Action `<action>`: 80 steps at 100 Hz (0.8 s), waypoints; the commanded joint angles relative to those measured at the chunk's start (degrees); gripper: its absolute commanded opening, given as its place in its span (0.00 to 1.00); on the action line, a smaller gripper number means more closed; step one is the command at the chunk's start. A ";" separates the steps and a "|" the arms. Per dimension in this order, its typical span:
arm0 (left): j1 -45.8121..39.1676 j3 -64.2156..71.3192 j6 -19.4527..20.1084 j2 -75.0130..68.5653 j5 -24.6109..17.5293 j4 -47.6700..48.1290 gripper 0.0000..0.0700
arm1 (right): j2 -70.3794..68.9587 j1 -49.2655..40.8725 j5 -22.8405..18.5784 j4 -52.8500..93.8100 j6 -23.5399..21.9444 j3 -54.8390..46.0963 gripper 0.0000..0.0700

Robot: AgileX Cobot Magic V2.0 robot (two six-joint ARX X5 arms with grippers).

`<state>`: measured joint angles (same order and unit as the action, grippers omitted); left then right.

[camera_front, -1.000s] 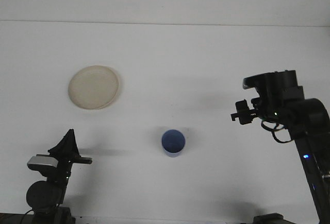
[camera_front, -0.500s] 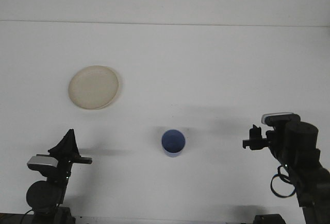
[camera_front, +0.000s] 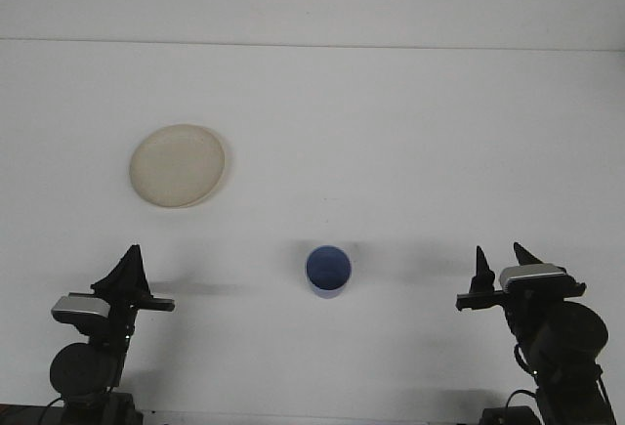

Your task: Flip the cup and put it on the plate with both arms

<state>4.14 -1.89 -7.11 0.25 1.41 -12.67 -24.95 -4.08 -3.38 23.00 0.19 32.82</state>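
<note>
A blue cup (camera_front: 328,271) stands upright on the white table, its mouth facing up, at centre front. The round cream plate (camera_front: 178,165) lies flat to the far left of it and holds nothing. My left gripper (camera_front: 128,271) rests low at the front left corner, well apart from the cup and turned side-on to the camera. My right gripper (camera_front: 503,261) sits low at the front right, open, two dark fingertips (camera_front: 479,261) pointing up with nothing between them, about a cup's width times several to the right of the cup.
The white table (camera_front: 391,132) ends at a far edge near the top of the view. Both arm bases stand at the front edge, in the left and right corners.
My right arm has dropped from a raised pose at the right side down to the front right corner. The cup, the plate and the left arm have not moved.
</note>
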 commanded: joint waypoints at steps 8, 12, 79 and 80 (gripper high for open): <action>-0.04 1.09 -0.24 -0.07 -0.09 -0.63 0.02 | 0.28 -0.09 0.44 -1.09 -0.35 0.48 0.58; -0.04 1.09 -0.24 -0.07 -0.09 -0.63 0.02 | 0.26 -0.09 0.46 -1.09 -0.35 0.48 0.58; -0.04 1.07 -0.28 -0.07 -0.09 -0.81 0.02 | 0.26 -0.09 0.76 -1.14 -0.15 0.50 0.58; -0.04 1.07 -0.28 -0.07 -0.09 -0.81 0.02 | 0.26 -0.09 0.76 -1.14 -0.13 0.50 0.58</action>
<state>4.14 -1.89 -7.14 0.25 1.41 -12.80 -24.60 -4.10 -2.79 22.72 0.19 32.82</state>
